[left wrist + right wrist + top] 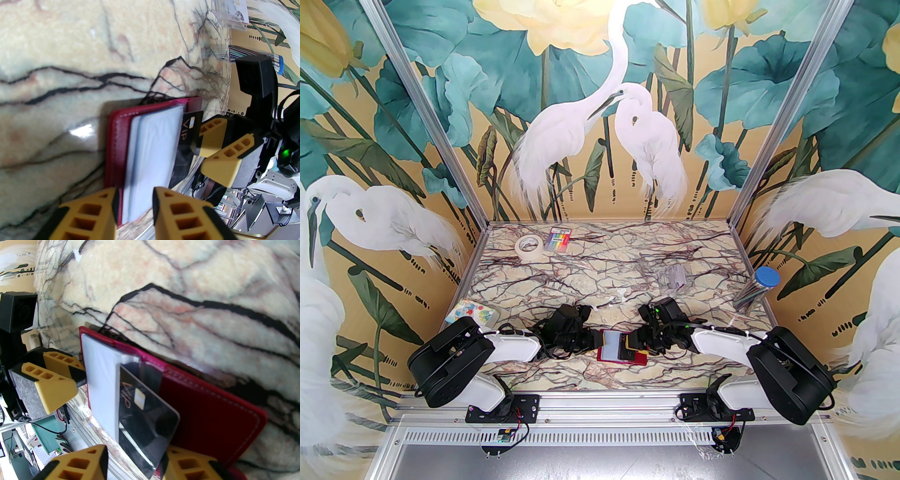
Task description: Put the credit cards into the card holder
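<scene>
The dark red card holder (628,360) lies open on the marble table between the two arms. A pale grey-lilac card (100,380) sits in its clear sleeves. A black credit card (145,413) marked VIP stands tilted, its far end tucked under a clear sleeve. My left gripper (136,204) is partly open at the card holder's (117,145) left edge. My right gripper (136,462) stands open around the black card's free end, with a gap on one side. In the left wrist view the black card (189,131) touches the upper finger of the right gripper (202,150).
A tape roll (528,245) and a rainbow-striped packet (560,240) lie at the back left. A clear plastic case (672,277) sits mid-right, and a blue-lidded tube (757,290) leans at the right wall. A colourful packet (474,313) lies by the left wall.
</scene>
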Controlling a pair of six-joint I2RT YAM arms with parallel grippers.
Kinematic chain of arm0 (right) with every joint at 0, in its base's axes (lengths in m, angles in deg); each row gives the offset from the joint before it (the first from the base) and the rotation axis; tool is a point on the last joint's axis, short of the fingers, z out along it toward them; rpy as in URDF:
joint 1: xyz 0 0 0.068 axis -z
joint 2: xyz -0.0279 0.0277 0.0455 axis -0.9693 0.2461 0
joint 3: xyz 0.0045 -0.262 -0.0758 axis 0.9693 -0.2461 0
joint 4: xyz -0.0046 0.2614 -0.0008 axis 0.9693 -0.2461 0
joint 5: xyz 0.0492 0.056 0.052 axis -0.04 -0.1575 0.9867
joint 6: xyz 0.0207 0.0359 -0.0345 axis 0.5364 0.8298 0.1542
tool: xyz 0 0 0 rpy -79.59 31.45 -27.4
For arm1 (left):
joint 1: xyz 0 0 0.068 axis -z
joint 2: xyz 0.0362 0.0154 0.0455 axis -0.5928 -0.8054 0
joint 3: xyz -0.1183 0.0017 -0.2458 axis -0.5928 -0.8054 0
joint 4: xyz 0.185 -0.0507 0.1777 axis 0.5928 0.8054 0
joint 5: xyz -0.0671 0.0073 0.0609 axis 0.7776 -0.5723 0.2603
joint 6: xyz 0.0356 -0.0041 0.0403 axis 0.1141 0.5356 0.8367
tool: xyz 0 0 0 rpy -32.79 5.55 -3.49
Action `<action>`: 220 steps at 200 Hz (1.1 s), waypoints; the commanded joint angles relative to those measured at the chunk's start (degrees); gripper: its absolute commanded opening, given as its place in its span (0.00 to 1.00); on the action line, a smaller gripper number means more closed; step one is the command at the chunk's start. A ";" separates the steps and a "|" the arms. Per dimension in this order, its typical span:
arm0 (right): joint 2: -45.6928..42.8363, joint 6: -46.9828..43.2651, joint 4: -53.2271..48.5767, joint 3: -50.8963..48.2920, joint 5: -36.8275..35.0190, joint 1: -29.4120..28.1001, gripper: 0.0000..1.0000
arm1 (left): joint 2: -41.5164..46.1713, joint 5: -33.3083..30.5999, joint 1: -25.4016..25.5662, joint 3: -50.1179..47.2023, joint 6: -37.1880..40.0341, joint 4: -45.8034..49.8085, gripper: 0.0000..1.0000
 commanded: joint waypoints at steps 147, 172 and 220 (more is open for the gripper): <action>2.64 -0.03 -10.87 6.60 -7.69 -2.30 0.34 | -3.13 -1.91 0.46 0.24 0.39 0.51 0.30; 3.26 0.05 -10.64 7.03 -7.72 -2.73 0.34 | -3.11 -1.88 0.49 0.12 0.42 0.46 0.31; 3.95 0.22 -10.48 7.75 -7.85 -3.52 0.33 | -3.28 -1.83 0.48 0.20 0.41 0.35 0.30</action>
